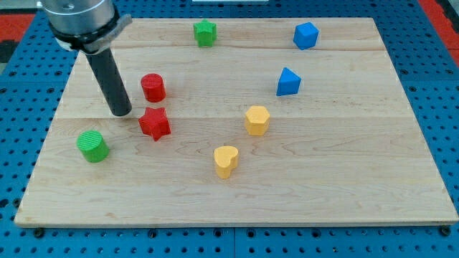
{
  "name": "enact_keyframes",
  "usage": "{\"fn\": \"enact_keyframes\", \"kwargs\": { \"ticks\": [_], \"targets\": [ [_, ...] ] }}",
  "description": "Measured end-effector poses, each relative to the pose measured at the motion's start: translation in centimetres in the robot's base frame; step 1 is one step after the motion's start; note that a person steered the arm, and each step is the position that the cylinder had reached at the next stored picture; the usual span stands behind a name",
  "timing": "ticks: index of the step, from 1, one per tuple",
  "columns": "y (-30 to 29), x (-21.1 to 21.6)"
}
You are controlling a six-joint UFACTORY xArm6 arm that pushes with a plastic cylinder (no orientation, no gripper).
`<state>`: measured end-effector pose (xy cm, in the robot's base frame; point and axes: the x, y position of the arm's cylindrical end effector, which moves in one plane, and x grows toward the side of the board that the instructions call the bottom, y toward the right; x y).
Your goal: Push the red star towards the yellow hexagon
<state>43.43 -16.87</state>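
The red star (155, 123) lies left of the board's middle. The yellow hexagon (257, 120) stands to its right, about level with it, well apart. My tip (120, 112) rests on the board just left of the red star and slightly above it, with a small gap between them. The dark rod rises up and to the view's left from there.
A red cylinder (153, 87) stands just above the red star. A green cylinder (92, 146) is at lower left. A yellow heart (226, 161) lies below the hexagon. A green star (205, 33), a blue cube (305, 35) and a blue triangular block (288, 82) sit toward the top.
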Motion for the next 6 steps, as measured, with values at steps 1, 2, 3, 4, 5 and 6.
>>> {"fn": "enact_keyframes", "kwargs": {
  "ticks": [1, 2, 3, 4, 5, 6],
  "targets": [
    [1.4, 0.0],
    [5.1, 0.6],
    [6.5, 1.3],
    [7.2, 4.1],
    [5.7, 3.9],
    [4.3, -1.2]
  ]
}}
